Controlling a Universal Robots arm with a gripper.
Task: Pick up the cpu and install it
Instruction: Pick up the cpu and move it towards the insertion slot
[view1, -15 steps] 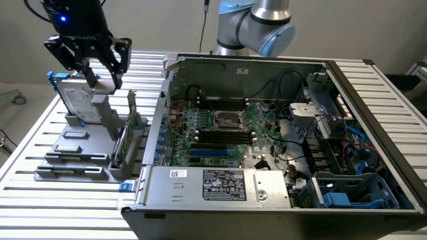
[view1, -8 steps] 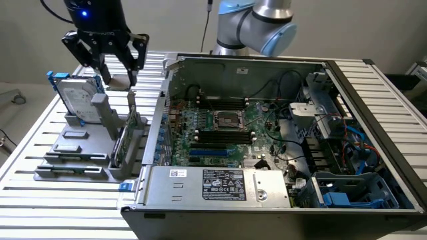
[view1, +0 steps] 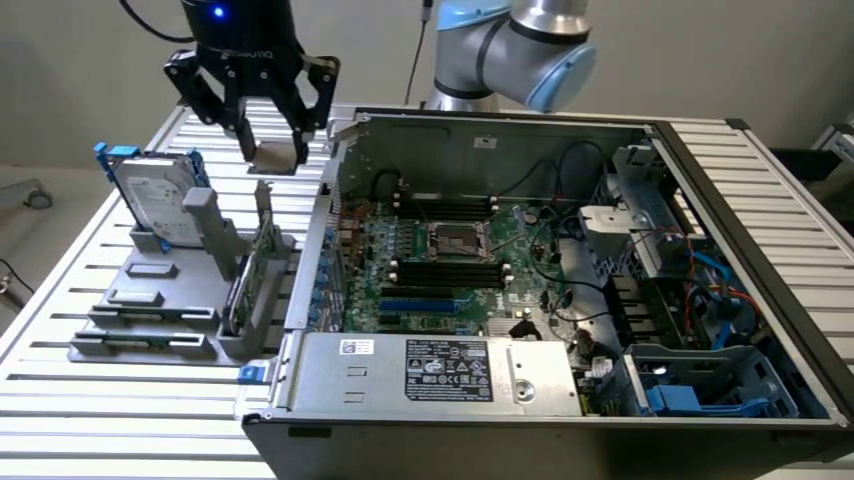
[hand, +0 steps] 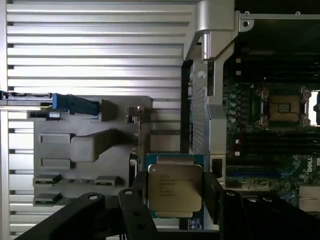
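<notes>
Holding one cpu (hand: 175, 187), the tool (view1: 278, 150) hangs beside one case (view1: 507, 145).

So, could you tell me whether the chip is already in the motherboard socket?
No, the tool holds the chip aloft, outside the computer case.

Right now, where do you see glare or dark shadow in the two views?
Wrist view: the slatted table is washed out by bright light, the cpu lid has a soft sheen, and the computer case is dark inside around the socket. Exterior view: soft, even light on the hard drive and table, no harsh shadows.
</notes>
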